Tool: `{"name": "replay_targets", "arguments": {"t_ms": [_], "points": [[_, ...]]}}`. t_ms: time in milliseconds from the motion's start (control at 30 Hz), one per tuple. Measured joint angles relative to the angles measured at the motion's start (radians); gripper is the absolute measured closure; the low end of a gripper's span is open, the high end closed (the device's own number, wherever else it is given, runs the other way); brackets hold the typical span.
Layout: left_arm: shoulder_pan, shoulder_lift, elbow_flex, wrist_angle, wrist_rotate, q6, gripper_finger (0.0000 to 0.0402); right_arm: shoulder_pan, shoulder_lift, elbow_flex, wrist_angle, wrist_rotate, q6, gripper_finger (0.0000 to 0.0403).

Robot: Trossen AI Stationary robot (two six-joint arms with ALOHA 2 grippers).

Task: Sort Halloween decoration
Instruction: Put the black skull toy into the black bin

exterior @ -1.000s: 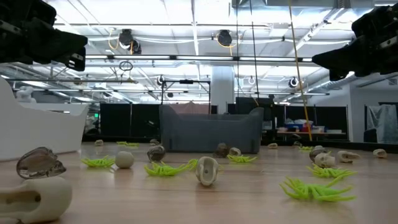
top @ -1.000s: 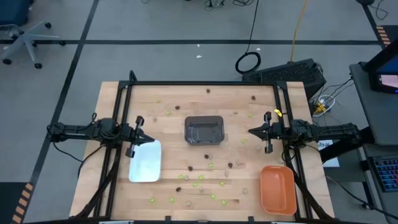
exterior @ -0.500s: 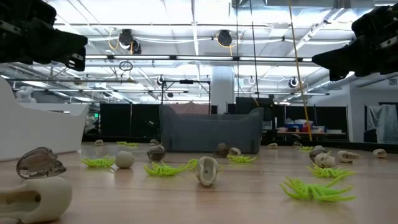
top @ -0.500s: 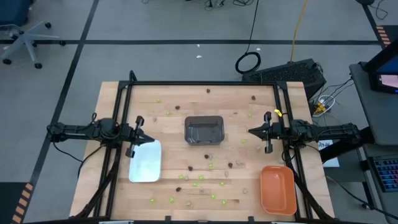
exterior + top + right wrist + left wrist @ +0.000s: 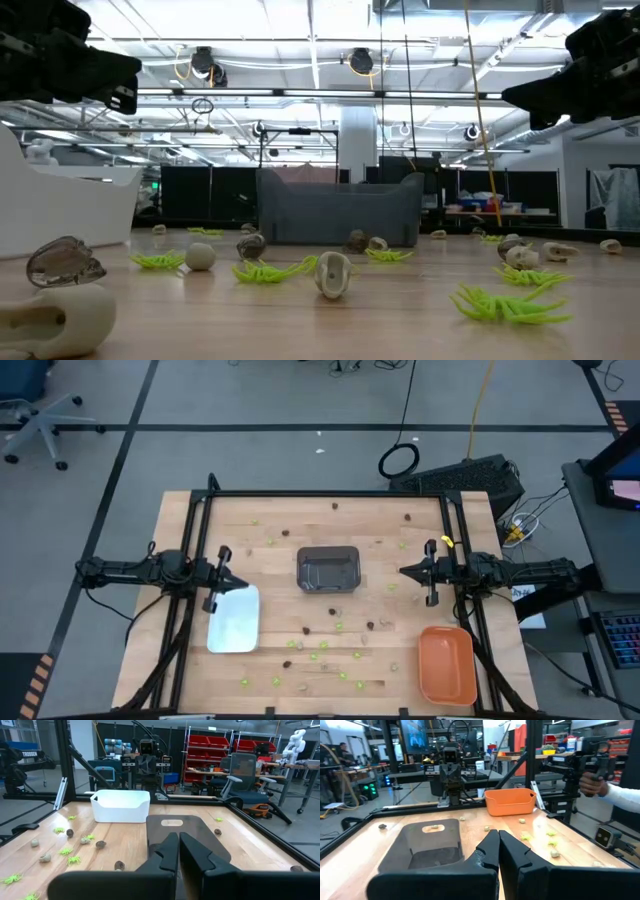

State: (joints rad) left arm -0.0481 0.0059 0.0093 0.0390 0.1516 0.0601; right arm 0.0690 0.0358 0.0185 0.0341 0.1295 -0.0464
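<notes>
The Halloween decoration is many tiny trinkets strewn loose on the wooden table: lime-green spiders (image 5: 320,655) (image 5: 505,303), dark ones (image 5: 306,630) (image 5: 250,243) and pale tan skulls (image 5: 396,667) (image 5: 333,273). My left gripper (image 5: 240,582) (image 5: 497,840) is shut and holds nothing. It hangs level above the table's left side and points at the dark grey tray (image 5: 328,569). My right gripper (image 5: 402,571) (image 5: 177,842) is likewise shut with nothing in it. It hangs level over the right side and faces the same tray from the other side.
A white tray (image 5: 234,619) (image 5: 121,805) stands near the left front and an orange tray (image 5: 446,664) (image 5: 510,801) at the right front corner. A black frame (image 5: 325,495) rims the table. A person's hand (image 5: 592,782) shows beyond the table in the left wrist view.
</notes>
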Motion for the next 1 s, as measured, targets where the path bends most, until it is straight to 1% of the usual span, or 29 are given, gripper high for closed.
{"name": "replay_targets", "arguments": {"t_ms": [167, 300, 367, 467, 533, 667, 900, 1000], "points": [[0.000, 0.000, 0.000, 0.004, -0.056, 0.000, 0.0401, 0.000, 0.000, 0.001, 0.019, 0.006, 0.022, 0.0402], [0.000, 0.000, 0.000, 0.004, -0.061, -0.001, 0.0401, 0.000, 0.000, 0.010, 0.066, 0.012, 0.098, 0.0402], [0.000, 0.000, 0.000, 0.001, -0.063, -0.002, 0.0401, 0.000, 0.007, 0.030, 0.058, 0.014, 0.125, 0.0402], [0.000, 0.000, 0.000, 0.000, -0.063, -0.002, 0.0401, 0.000, 0.044, 0.074, 0.049, 0.053, 0.140, 0.0402], [0.000, 0.000, 0.000, -0.004, -0.063, -0.002, 0.0401, 0.000, 0.081, 0.123, 0.065, 0.083, 0.131, 0.0402], [0.000, 0.000, 0.000, -0.004, -0.080, -0.002, 0.0401, -0.002, 0.177, 0.240, 0.008, 0.086, 0.101, 0.0403], [0.000, 0.000, 0.000, -0.004, -0.217, -0.001, 0.0401, -0.002, 0.359, 0.564, -0.197, 0.110, 0.095, 0.0403], [0.000, 0.000, 0.000, -0.004, -0.233, -0.002, 0.0401, -0.002, 0.431, 0.693, -0.258, 0.110, 0.087, 0.0403]]}}
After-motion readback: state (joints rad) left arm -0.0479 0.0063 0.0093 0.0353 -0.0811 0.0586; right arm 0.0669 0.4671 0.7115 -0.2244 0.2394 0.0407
